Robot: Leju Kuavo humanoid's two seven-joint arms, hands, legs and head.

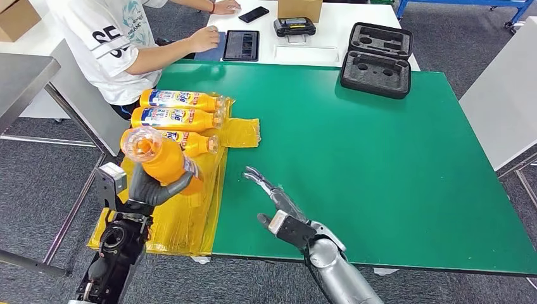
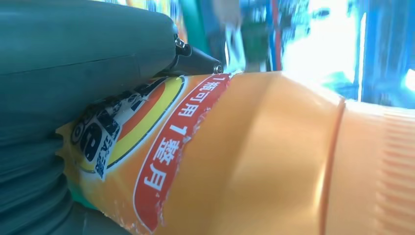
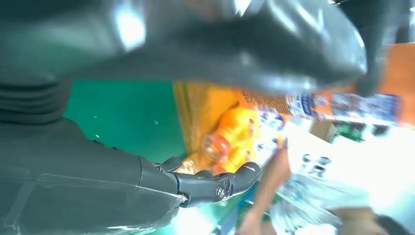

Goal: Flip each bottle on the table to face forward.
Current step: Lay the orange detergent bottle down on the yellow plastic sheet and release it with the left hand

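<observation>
My left hand (image 1: pixel 151 189) grips an orange bottle (image 1: pixel 159 158), raised above the yellow plastic sheet (image 1: pixel 183 215) with its clear cap end tilted up toward me. Up close, the bottle (image 2: pixel 254 156) shows its orange body and a red-edged label beside my thumb (image 2: pixel 88 44). Three more orange bottles lie on the sheet behind: a far one (image 1: pixel 180 99), a middle one (image 1: pixel 177 118) and a near one (image 1: pixel 193 142), partly hidden by the held bottle. My right hand (image 1: pixel 278 206) hovers open over the green table (image 1: pixel 354 158), fingers spread; its fingers (image 3: pixel 215 183) point toward the blurred bottles (image 3: pixel 235 137).
A person in a white shirt (image 1: pixel 107 38) sits at the table's far left, one hand beside a tablet (image 1: pixel 240 45). A black foam case (image 1: pixel 377 60), a small device (image 1: pixel 294 26) and a phone (image 1: pixel 253 14) lie at the back. Metal table legs (image 1: pixel 76 196) stand at left.
</observation>
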